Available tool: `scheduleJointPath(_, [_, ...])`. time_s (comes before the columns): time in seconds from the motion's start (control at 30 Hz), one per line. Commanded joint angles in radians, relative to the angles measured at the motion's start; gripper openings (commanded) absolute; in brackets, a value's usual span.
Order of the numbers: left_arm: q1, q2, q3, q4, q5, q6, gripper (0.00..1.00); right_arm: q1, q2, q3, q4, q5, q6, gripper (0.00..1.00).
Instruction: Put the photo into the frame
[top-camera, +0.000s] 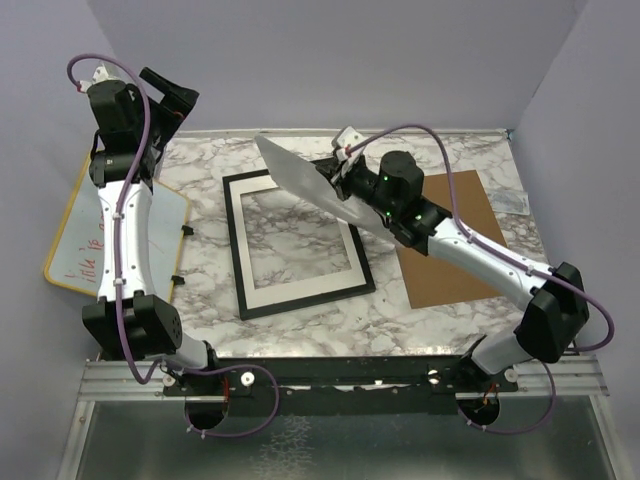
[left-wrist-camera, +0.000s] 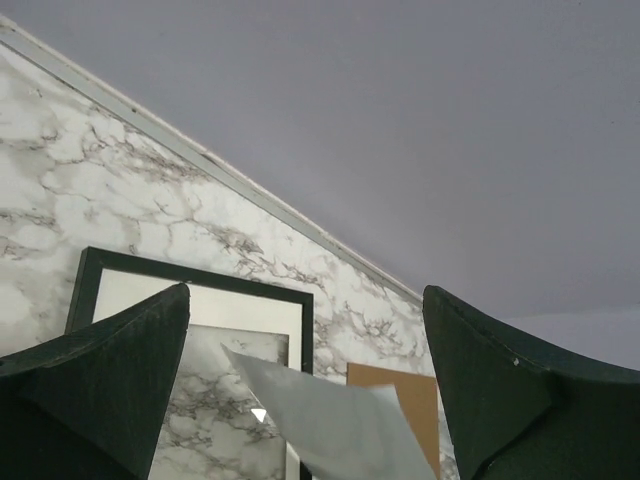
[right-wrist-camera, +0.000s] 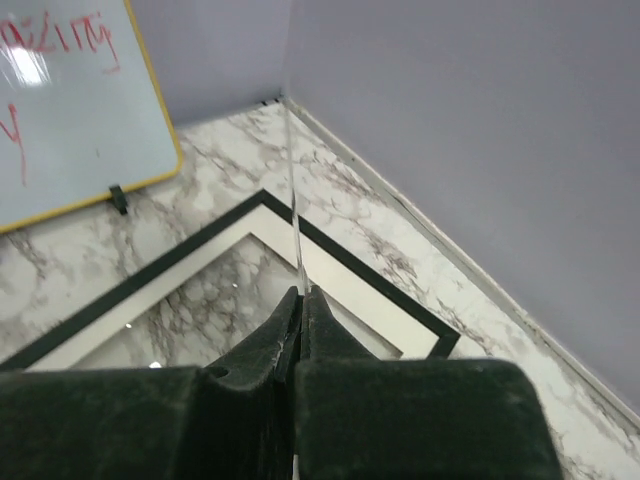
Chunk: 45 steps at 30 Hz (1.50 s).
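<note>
- We count two arms: the left arm (top-camera: 125, 230) and the right arm (top-camera: 480, 258).
- We count two grippers: the left gripper (top-camera: 172, 95) and the right gripper (right-wrist-camera: 300, 295).
- We find one photo (top-camera: 300, 178).
- One frame (top-camera: 234, 250).
- One white mat (top-camera: 305, 287).
- One brown board (top-camera: 440, 278).
- One whiteboard (top-camera: 75, 255).

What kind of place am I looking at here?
Probably a robotics lab cell: a marble-patterned tabletop boxed in by lavender walls, a left arm and right arm bolted to a metal rail, and staged props like the frame and whiteboard.
</note>
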Motion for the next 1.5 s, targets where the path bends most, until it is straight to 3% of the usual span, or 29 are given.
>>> scheduleJointPath(0.0, [0.003,-0.023,-0.067,-0.042,-0.052,0.06,0.99,-0.027,0.056,0.148,-0.192,-0.085,0.193,0.01])
scheduleJointPath(0.23, [0.003,-0.037,-0.222,-0.03,-0.033,0.076,0.99,-0.067,0.171,0.296,-0.387,-0.212,0.41,0.0])
scheduleJointPath(0.43, [0.003,-0.054,-0.393,-0.009,0.029,0.069,0.99,-0.09,0.22,0.267,-0.444,-0.17,0.403,0.01])
scheduleJointPath(0.5, [0.002,-0.079,-0.454,-0.008,0.004,0.078,0.99,-0.09,0.214,0.246,-0.444,-0.128,0.37,0.14])
scheduleJointPath(0.6, [0.003,-0.107,-0.512,-0.01,-0.078,0.111,0.99,-0.089,0.188,0.177,-0.396,-0.093,0.344,0.44])
scheduleJointPath(0.77, [0.003,-0.102,-0.569,-0.028,-0.077,0.139,0.99,-0.077,0.213,0.185,-0.539,-0.135,0.285,0.51])
scheduleJointPath(0.83, [0.001,-0.103,-0.595,-0.027,-0.046,0.149,0.98,-0.053,0.194,0.137,-0.553,-0.11,0.285,0.58])
scheduleJointPath(0.97, [-0.003,-0.1,-0.636,-0.03,-0.019,0.159,0.98,0.055,0.134,0.012,-0.6,0.064,0.226,0.73])
scheduleJointPath(1.1, [-0.003,-0.087,-0.645,-0.04,0.004,0.171,0.97,0.162,0.092,-0.062,-0.685,0.238,0.245,0.78])
scheduleJointPath(1.33, [-0.009,-0.103,-0.648,-0.045,-0.026,0.198,0.97,0.394,0.087,-0.117,-0.815,0.395,0.345,0.81])
scheduleJointPath(1.47, [-0.008,-0.13,-0.677,-0.054,-0.002,0.226,0.97,0.544,0.19,-0.036,-0.947,0.553,0.476,0.81])
